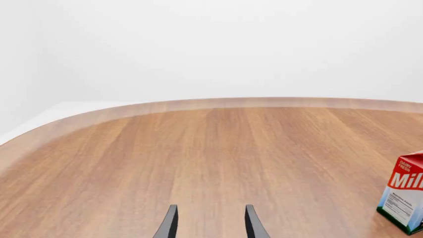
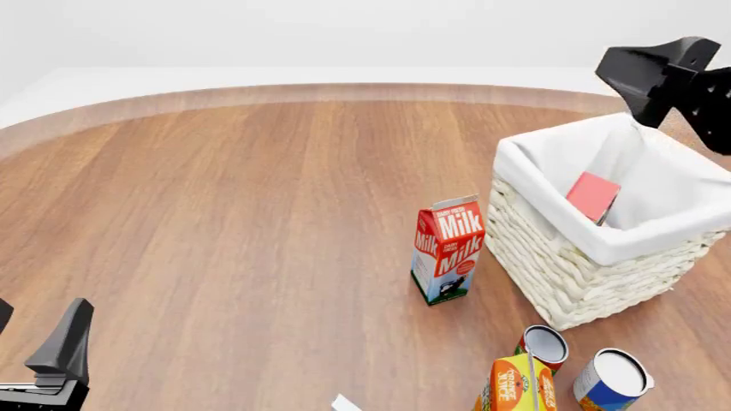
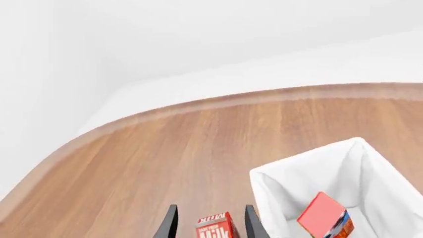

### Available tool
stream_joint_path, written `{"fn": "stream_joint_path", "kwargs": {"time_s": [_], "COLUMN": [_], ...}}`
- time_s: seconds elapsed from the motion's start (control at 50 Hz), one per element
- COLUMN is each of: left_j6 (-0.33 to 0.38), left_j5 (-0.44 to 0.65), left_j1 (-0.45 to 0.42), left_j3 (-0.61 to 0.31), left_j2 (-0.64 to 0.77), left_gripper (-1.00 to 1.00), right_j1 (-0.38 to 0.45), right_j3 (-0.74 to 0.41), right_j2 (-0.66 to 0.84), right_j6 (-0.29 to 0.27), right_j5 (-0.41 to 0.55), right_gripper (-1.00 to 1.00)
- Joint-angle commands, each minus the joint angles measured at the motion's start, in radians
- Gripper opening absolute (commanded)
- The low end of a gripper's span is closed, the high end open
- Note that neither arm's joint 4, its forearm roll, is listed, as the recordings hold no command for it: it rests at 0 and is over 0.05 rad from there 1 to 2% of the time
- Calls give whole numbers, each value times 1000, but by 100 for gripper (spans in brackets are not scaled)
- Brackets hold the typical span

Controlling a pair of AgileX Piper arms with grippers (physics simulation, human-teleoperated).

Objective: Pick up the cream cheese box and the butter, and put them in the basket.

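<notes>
The butter leans inside the white wicker basket at the right, red back showing; the right wrist view also shows the butter in the basket. My right gripper is open and empty, high above the basket's far side, fingers apart. My left gripper is open and empty at the near left; its fingers are over bare table. A small white corner at the bottom edge may be the cream cheese box; I cannot tell.
A red-and-white milk carton stands just left of the basket and shows in both wrist views. An orange juice carton and two cans stand near the front edge.
</notes>
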Motion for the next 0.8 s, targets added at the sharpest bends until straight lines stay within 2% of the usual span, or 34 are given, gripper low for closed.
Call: {"fn": "stream_joint_path", "kwargs": {"time_s": [0.02,0.42,0.8], "left_j6": [0,0,0], "left_j5": [0,0,0], "left_j1": [0,0,0], "left_j3": [0,0,0], "left_j2": [0,0,0], "left_gripper": [100,100,100], "right_j1": [129,308,452], "right_j3": [-68,-121,-160], "right_j2": [-31,-13,52], "right_j6": [-56,-140,-196], "right_j5": [104,177,201], "right_gripper": [100,100,100]}}
